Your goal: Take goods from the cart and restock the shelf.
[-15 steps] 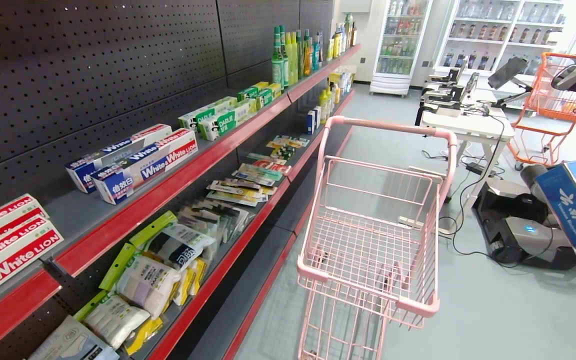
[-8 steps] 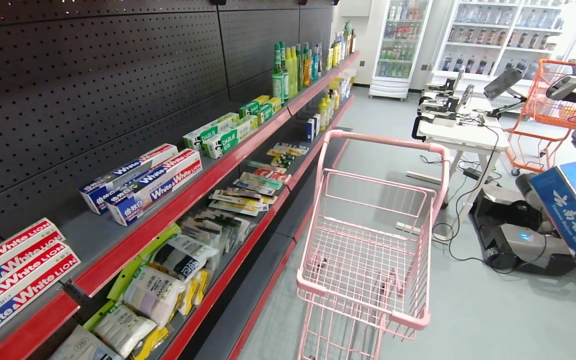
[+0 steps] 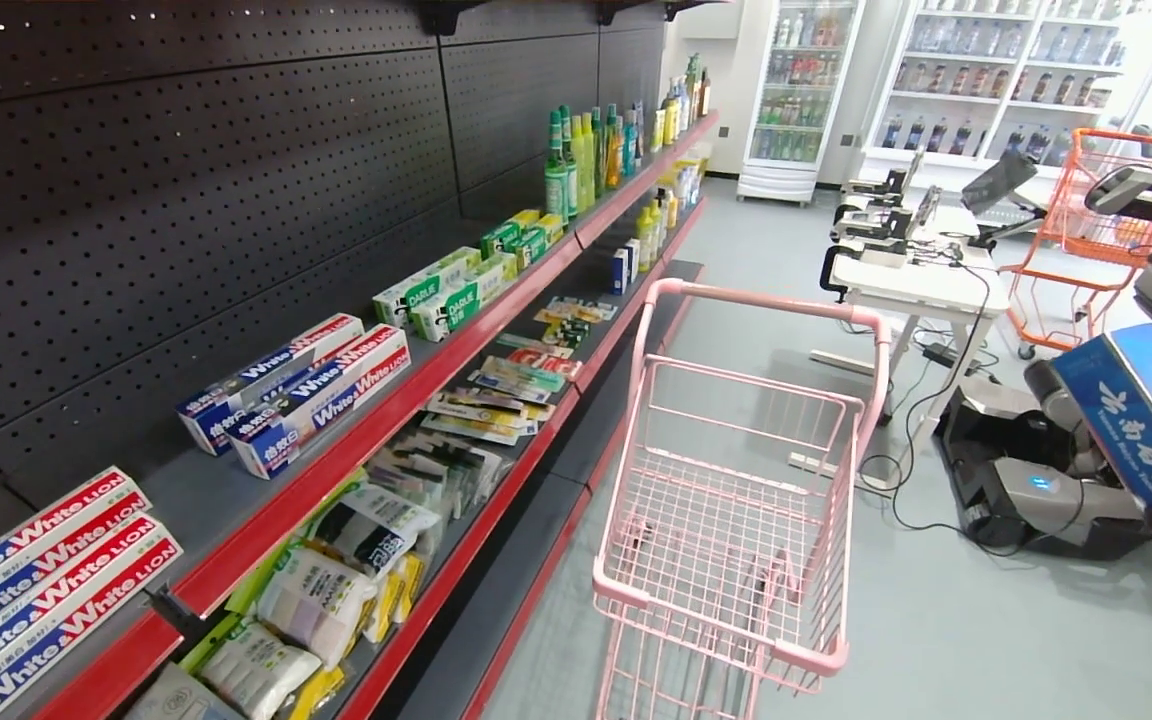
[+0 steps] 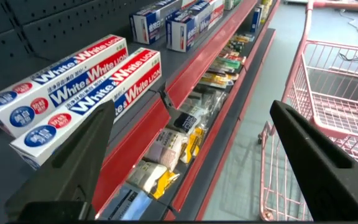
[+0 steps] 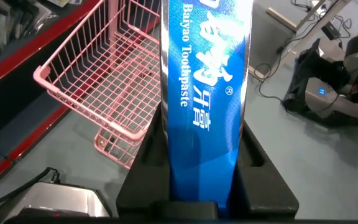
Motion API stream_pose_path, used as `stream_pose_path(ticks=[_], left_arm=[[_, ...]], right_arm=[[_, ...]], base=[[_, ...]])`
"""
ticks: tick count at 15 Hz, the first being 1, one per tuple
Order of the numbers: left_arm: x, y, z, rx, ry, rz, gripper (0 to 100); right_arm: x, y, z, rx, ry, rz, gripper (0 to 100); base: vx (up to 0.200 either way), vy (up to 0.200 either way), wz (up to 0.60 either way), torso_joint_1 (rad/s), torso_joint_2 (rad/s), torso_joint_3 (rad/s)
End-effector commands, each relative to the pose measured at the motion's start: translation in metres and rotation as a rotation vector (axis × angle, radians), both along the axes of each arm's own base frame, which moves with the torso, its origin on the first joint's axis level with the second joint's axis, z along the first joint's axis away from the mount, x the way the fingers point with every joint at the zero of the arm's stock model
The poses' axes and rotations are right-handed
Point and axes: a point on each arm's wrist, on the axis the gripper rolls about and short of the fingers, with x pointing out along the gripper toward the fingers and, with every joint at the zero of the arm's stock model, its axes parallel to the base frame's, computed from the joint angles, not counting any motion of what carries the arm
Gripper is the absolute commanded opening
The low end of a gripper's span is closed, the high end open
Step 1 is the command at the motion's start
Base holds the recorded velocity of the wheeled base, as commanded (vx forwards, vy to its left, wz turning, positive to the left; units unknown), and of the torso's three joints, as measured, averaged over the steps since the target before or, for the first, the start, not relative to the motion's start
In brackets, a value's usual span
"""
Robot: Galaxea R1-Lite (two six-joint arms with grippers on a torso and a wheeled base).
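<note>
A pink wire cart [image 3: 736, 520] stands in the aisle beside the shelf [image 3: 356, 450]. My right gripper [image 5: 201, 168] is shut on a long blue toothpaste box [image 5: 204, 81], held above the floor to the right of the cart; the box [image 3: 1146, 420] reaches the head view's right edge. My left gripper [image 4: 191, 168] is open and holds nothing, hanging in front of the shelf's red edge near the red-and-white toothpaste boxes [image 4: 86, 87]. More such boxes [image 3: 306, 390] and green ones [image 3: 446, 290] lie on the top shelf.
Packets and flat packs [image 3: 336, 580] fill the lower shelf. Behind the cart stand a white table with equipment [image 3: 921, 285], cables, a dark machine on the floor [image 3: 1036, 470] and an orange cart [image 3: 1096, 230]. Grey floor lies open right of the pink cart.
The whole head view has shifted, so the camera has moved: shelf and cart sit a little differently in the picture. The blue box stays at the right edge in my right gripper.
</note>
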Motion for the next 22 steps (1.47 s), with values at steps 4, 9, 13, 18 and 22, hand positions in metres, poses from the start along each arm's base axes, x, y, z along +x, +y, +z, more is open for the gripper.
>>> stream_pose_path(ticks=[4,9,13,18,22], left_arm=[[0.0001,0.0000,0.0000,0.000,0.001,0.001,100],[0.0001,0.0000,0.0000,0.000,0.001,0.001,100],[0.0001,0.0000,0.0000,0.000,0.001,0.001,100],[0.0001,0.0000,0.0000,0.000,0.001,0.001,100],[0.0001,0.0000,0.0000,0.000,0.001,0.001,100]], right_arm=[[0.0017,-0.0002,0.0003,-0.011,0.004,0.002,0],[0.0044,-0.0002,0.0001,-0.019,0.012,0.006,0],[0.0054,-0.0002,0.0001,-0.028,0.015,0.010,0],[0.0062,-0.0002,-0.0013,-0.046,0.022,0.017,0],[0.0075,-0.0006,-0.0013,-0.066,0.025,0.021,0]], base=[[0.000,0.000,0.00,0.161,-0.34,-0.174],[0.000,0.000,0.00,0.149,-0.31,-0.162],[0.000,0.000,0.00,0.102,-0.21,-0.108],[0.000,0.000,0.00,0.093,-0.18,-0.095],[0.000,0.000,0.00,0.032,-0.07,-0.028]])
